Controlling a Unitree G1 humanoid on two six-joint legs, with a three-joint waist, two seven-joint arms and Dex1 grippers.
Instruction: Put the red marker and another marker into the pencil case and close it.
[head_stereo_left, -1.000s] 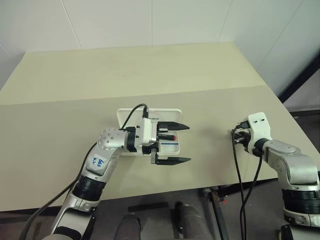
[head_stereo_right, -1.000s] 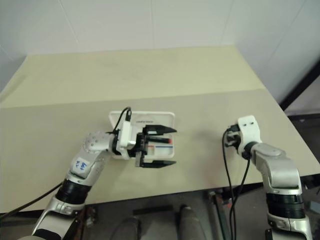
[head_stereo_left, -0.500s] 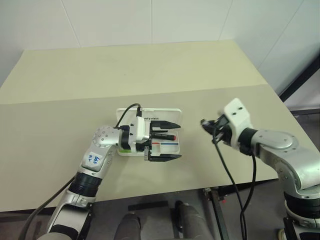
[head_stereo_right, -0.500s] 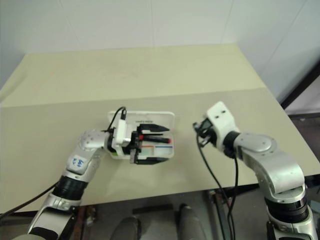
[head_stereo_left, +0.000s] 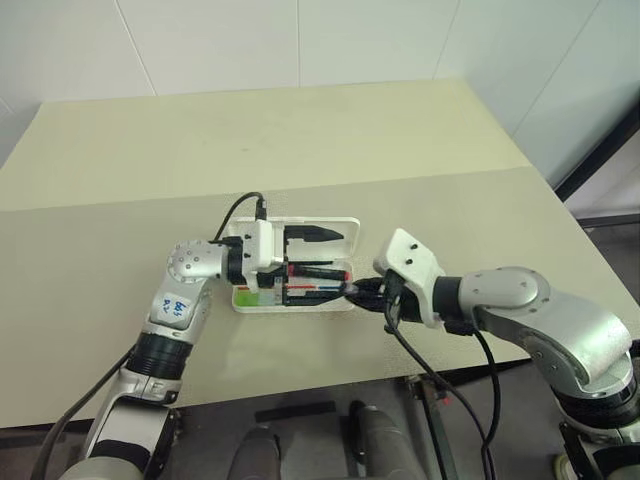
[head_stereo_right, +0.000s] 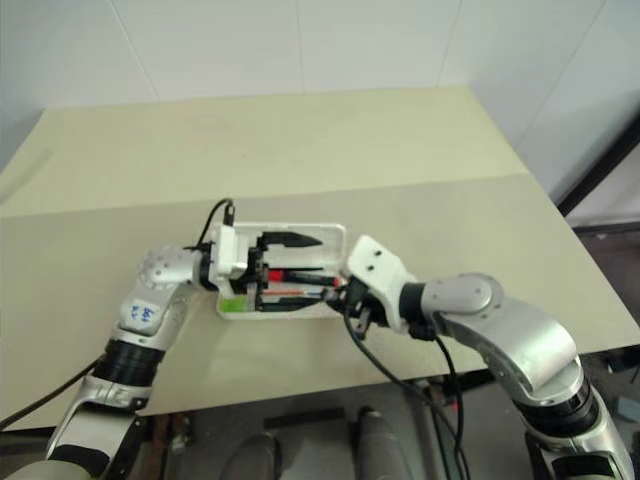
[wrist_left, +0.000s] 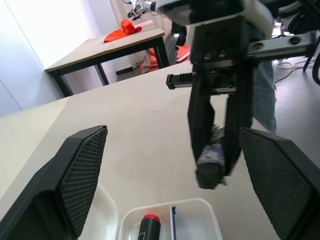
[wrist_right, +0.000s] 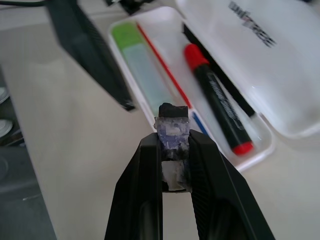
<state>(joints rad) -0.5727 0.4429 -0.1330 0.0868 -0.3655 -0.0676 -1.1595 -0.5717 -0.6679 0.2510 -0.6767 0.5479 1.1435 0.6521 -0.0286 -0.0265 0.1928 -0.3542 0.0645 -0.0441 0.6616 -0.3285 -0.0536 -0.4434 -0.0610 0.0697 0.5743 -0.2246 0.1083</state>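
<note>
The pencil case (head_stereo_left: 335, 222) lies open on the table, its lid (wrist_right: 235, 65) folded flat behind the tray. In the tray lies the red marker (wrist_right: 216, 102), black with red ends, also seen as the red marker (head_stereo_left: 318, 271). Beside it lies a flat piece, pale with a green end. My left gripper (head_stereo_left: 338, 262) hangs open over the case, one finger above the lid and one above the tray's front. My right gripper (wrist_right: 172, 142) sits at the tray's right end, shut on a small purplish piece (wrist_right: 173, 131) with a black top.
The beige table (head_stereo_left: 300, 140) stretches far behind the case, and its front edge runs close below the case. Black cables hang from both wrists. In the left wrist view a black-legged table with an orange cloth (wrist_left: 125, 27) stands in the background.
My right arm has swung left from the table's right side to the case's right end, gripper still shut. My left gripper has stayed open over the case.
</note>
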